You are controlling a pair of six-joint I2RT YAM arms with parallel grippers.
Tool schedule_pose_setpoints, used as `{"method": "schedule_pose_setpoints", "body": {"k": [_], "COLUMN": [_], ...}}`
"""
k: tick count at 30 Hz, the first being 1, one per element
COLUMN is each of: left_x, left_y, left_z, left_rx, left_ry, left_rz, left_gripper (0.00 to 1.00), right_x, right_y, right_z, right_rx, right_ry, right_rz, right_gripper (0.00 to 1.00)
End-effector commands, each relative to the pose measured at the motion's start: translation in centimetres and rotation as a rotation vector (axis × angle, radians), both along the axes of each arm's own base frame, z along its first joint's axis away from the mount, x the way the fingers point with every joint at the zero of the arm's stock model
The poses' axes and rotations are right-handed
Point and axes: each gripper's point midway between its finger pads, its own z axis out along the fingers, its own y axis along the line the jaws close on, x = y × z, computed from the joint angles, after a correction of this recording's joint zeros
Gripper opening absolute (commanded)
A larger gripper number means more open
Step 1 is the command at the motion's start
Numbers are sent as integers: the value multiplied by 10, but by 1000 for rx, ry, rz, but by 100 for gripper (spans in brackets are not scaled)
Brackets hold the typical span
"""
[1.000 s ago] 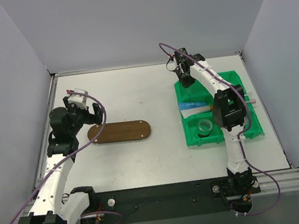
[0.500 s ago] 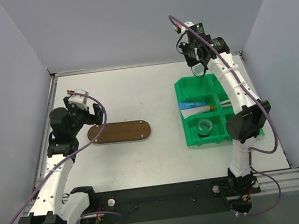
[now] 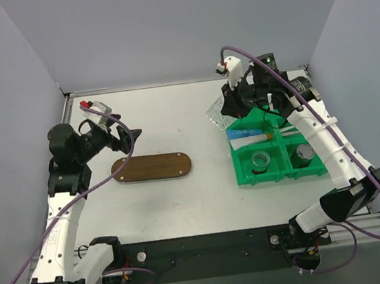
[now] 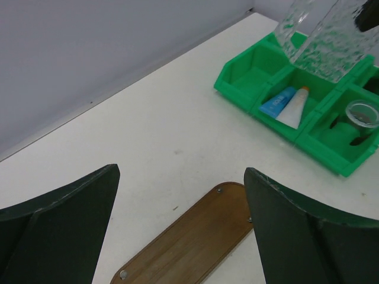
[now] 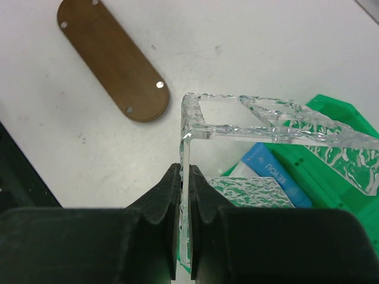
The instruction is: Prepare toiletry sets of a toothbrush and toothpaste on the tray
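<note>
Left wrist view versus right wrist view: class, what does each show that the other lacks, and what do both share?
Only the left wrist: the open left tool, the orange cap of the toothpaste, a small round cup in the green bin. Only the right wrist: the right tool shut on a clear textured holder. Both: the tray, the toothpaste, the bin and the holder.

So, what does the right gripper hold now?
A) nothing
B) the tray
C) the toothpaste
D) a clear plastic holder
D: the right gripper is shut on a wall of the clear plastic holder, while the toothpaste lies in the green bin.
</note>
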Motion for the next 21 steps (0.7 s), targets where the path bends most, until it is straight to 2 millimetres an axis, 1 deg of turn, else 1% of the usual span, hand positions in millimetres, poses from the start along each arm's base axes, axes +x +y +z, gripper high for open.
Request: {"method": "schedule_pose_setpoints", "body": {"k": [1, 2, 3, 4, 5, 6, 7, 8, 12, 14, 16, 18, 19, 20, 21], "left_x": [-37, -41, -46, -52, -55, -59, -62, -73, -94, -103, -115, -121, -122, -129, -133], "left_y": [-30, -33, -35, -39, -41, -43, -45, -51, -62, -68, -78, -85, -89, -98, -101], "left_z": [35, 37, 37, 45, 46, 46, 46, 47, 46, 48, 51, 54, 53, 53, 50], "left_rx": [-3, 9, 11, 10, 11, 7, 5, 3, -10, -11, -13, -7, -5, 5, 10], "left_ry": [-25, -34, -18, -29, -27, -18, -13, -22, -31, -42, -53, -59, -49, -60, -46], "left_rz": [-246, -274, -296, -335, -355, -378, -403, -473, -602, -649, -715, -747, -758, -796, -805], "left_gripper": [97, 97, 97, 97, 97, 98, 98, 97, 97, 97, 97, 97, 97, 97, 97], "right_x": [-41, -48, -55, -68, -74, -84, -93, -99, -131, -143, -153, -164, -169, -174, -176], "right_y": [32, 36, 39, 44, 48, 48, 53, 57, 59, 59, 58, 56, 56, 54, 54], "right_z": [34, 29, 30, 37, 28, 34, 31, 23, 19, 17, 21, 22, 27, 24, 26], "right_rx": [73, 73, 78, 92, 91, 103, 110, 120, 117, 107, 101, 88, 85, 74, 69], "right_ry": [-179, -171, -178, -202, -198, -227, -234, -235, -266, -266, -298, -308, -334, -322, -330], "right_rz": [231, 255, 281, 329, 356, 376, 408, 443, 559, 600, 660, 711, 742, 762, 775], "right_gripper": [0, 0, 0, 0, 0, 0, 0, 0, 0, 0, 0, 0, 0, 0, 0]}}
